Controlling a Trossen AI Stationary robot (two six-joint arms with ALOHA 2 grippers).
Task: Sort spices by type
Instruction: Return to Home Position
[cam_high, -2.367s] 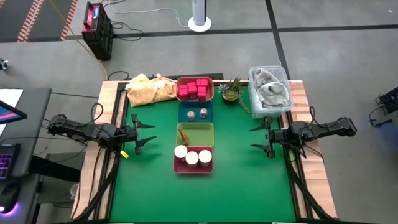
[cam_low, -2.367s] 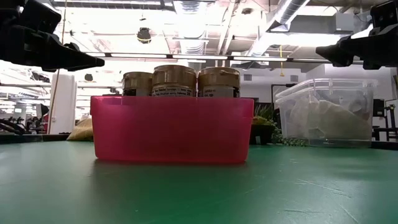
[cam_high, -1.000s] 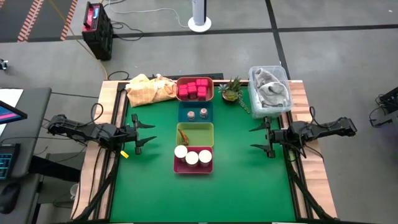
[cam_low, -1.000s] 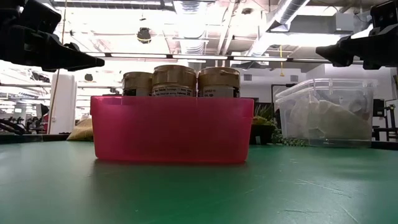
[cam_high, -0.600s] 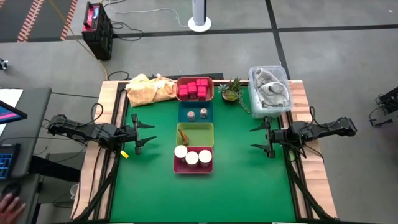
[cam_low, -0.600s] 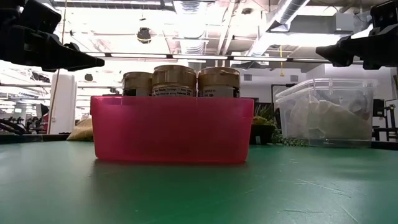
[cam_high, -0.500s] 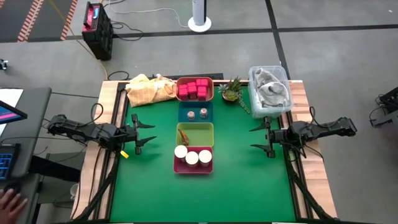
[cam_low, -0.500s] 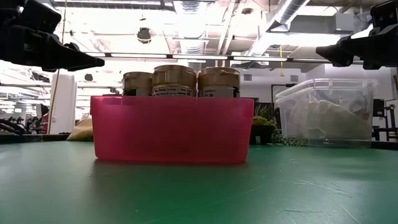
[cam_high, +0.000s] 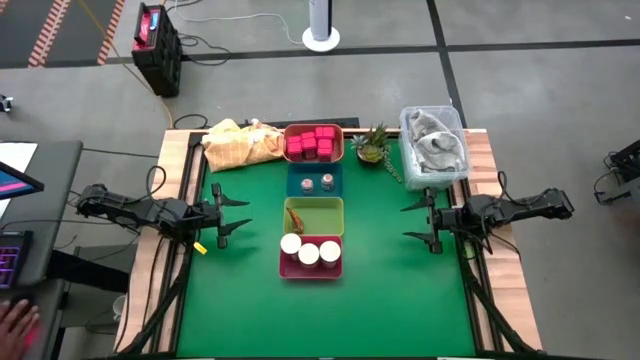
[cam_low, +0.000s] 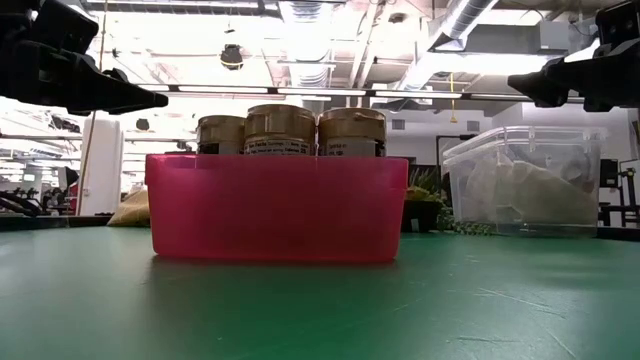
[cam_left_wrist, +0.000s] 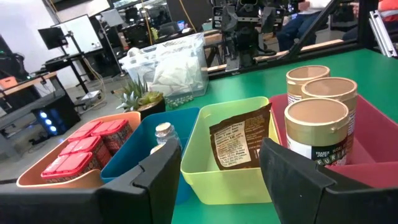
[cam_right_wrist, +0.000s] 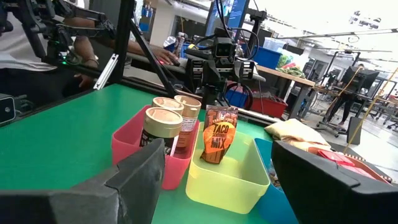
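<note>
The sorting is judged finished: four kinds are seen in four trays, and nothing loose is seen on the green mat. The trays are lined up between the left gripper (cam_high: 240, 213) and the right gripper (cam_high: 410, 222), well apart from both. The right gripper is spread wide and the left is about half open, with nothing held.

Straight ahead of the left gripper, the brown-orange packet (cam_high: 294, 217) is stood in the yellow-green tray (cam_high: 327, 212). To one side of it the tan-lidded jars (cam_high: 309, 252) are grouped in the pink tray (cam_high: 310, 271). To the other side are the grey-topped shakers (cam_high: 317, 182), then the magenta packs (cam_high: 313, 142).

Little is judged left beyond parking the arms.

In the low view the pink tray and jars are shown, with the other trays hidden behind. The whole row is given by the high view. The packet's "Mix" lettering is readable only from the right wrist.
</note>
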